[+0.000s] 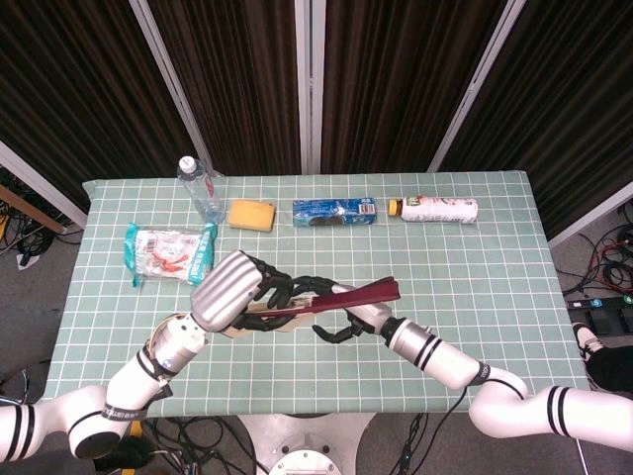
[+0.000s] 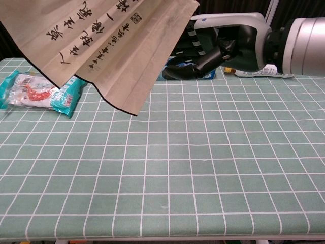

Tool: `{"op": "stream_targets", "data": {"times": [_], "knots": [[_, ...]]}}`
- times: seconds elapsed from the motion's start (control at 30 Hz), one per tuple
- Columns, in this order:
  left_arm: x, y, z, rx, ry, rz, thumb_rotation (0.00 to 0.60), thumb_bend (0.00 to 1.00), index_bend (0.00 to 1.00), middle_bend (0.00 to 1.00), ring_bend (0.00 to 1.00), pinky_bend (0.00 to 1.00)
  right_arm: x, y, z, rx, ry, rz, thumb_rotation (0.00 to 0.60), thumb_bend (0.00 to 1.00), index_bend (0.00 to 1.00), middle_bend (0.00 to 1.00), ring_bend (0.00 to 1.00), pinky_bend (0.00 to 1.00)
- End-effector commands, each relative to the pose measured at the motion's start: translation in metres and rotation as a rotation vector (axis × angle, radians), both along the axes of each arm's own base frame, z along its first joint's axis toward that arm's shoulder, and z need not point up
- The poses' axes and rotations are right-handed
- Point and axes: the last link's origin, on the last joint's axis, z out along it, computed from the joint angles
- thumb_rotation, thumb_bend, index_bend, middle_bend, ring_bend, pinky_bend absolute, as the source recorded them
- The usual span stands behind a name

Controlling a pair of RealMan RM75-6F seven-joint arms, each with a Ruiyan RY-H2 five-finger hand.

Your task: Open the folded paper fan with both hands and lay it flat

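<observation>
Tan paper of the fan (image 2: 101, 46) is being held above the table (image 1: 475, 267), partly spread, by the left robot hand (image 1: 237, 287) gripping its ribs, while the right robot hand (image 1: 341, 315), fingers loosely curled, is being brought in at three o'clock, presumably to draw the dark guard (image 1: 366, 291) outward.

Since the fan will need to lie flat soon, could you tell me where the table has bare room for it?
The near half of the table is bare from edge to edge, as is its right end below the white bottle. The back row is crowded: water bottle, sponge, cookie pack, with the snack bag at the left.
</observation>
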Motion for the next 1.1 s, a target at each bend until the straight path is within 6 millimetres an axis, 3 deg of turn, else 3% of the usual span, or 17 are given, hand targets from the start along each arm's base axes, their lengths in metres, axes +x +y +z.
{"op": "stream_targets", "data": {"times": [0.03, 0.27, 0.37, 0.7, 1.1], "knots": [[0.001, 0.0, -0.001, -0.002, 0.0, -0.001, 0.6, 0.31, 0.7, 0.75, 0.78, 0.83, 0.008, -0.002, -0.004, -0.005, -0.016, 0.005, 0.6, 0.49, 0.3, 0.1, 0.0, 0.0], [-0.005, 0.0, -0.004, 0.009, 0.005, 0.009, 0.6, 0.31, 0.7, 0.75, 0.78, 0.83, 0.012, -0.014, -0.006, -0.108, -0.027, -0.001, 0.6, 0.7, 0.61, 0.23, 0.0, 0.0], [-0.017, 0.004, -0.006, 0.042, 0.044, 0.019, 0.6, 0.31, 0.7, 0.75, 0.78, 0.83, 0.0, -0.022, 0.0, -0.201, 0.026, 0.009, 0.6, 0.73, 0.66, 0.26, 0.01, 0.0], [-0.056, 0.008, -0.027, 0.265, 0.296, -0.052, 0.6, 0.31, 0.7, 0.75, 0.77, 0.82, -0.048, -0.039, 0.031, -0.612, 0.275, 0.103, 0.6, 0.74, 0.68, 0.27, 0.01, 0.0], [-0.074, 0.018, -0.063, 0.583, 0.623, -0.144, 0.6, 0.32, 0.69, 0.73, 0.75, 0.82, -0.099, -0.046, 0.039, -0.96, 0.51, 0.204, 0.6, 0.74, 0.67, 0.27, 0.01, 0.0]]}}
